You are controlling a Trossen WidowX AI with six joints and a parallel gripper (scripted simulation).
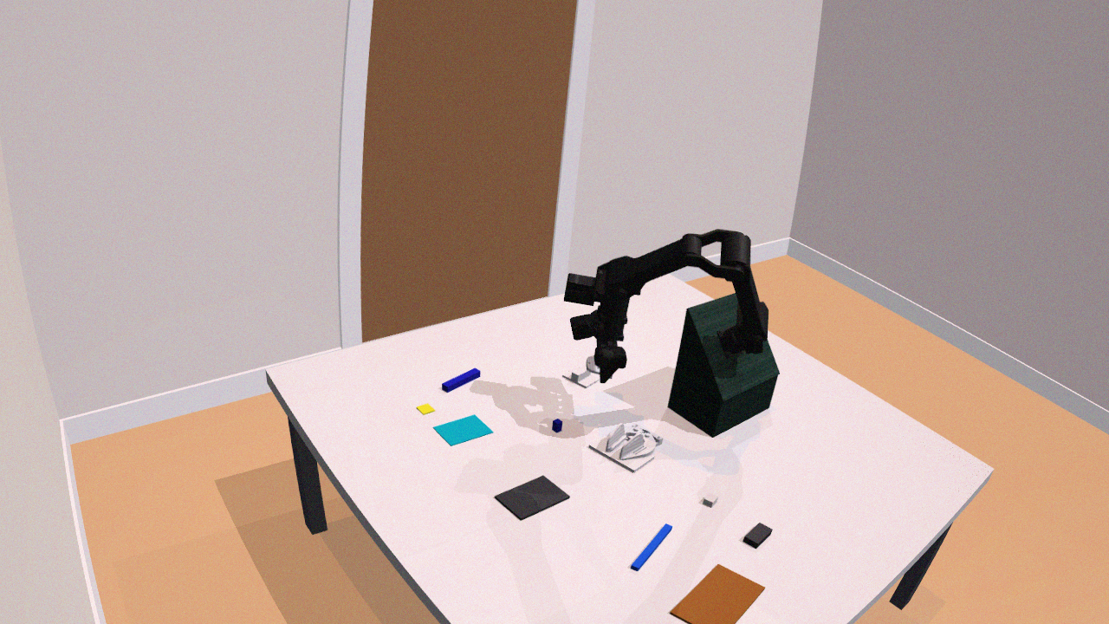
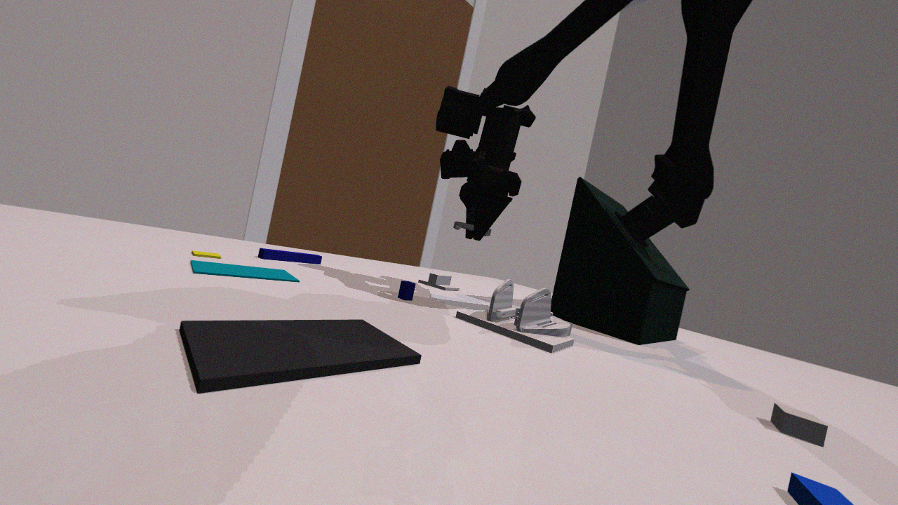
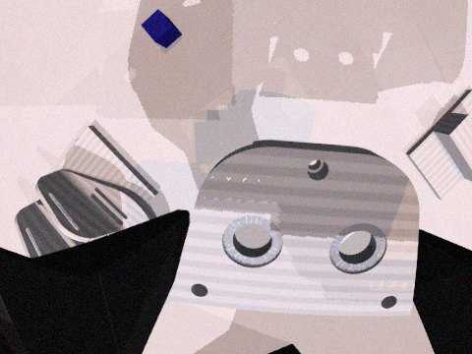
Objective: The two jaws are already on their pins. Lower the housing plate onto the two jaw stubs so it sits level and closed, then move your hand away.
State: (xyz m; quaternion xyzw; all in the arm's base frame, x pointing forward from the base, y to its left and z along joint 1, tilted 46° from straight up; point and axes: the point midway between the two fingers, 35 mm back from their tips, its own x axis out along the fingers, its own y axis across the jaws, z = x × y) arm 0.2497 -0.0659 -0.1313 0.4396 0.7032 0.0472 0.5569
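My gripper (image 1: 607, 377) (image 2: 477, 236) (image 3: 296, 231) is shut on the housing plate (image 2: 462, 224) (image 3: 305, 282), a grey plate with two ringed holes and smaller holes. One finger is at each side edge of the plate. They hang well above the table, behind and left of the jaw assembly in the top view. Two grey jaws (image 1: 638, 445) (image 2: 534, 311) (image 3: 84, 206) stand on a flat base (image 1: 632, 465) (image 2: 552, 346); in the wrist view they are at lower left, partly behind a finger. The pins and stubs are too small to make out.
A grey stand with a block (image 1: 577, 378) (image 2: 439, 280) (image 3: 454, 143) is near the gripper. A dark blue cube (image 1: 557, 425) (image 2: 406, 290) (image 3: 161, 29) lies left of the base. A dark slab (image 1: 532, 497) (image 2: 295, 351) lies in front; the green arm mount (image 1: 721, 380) (image 2: 615, 282) stands behind right.
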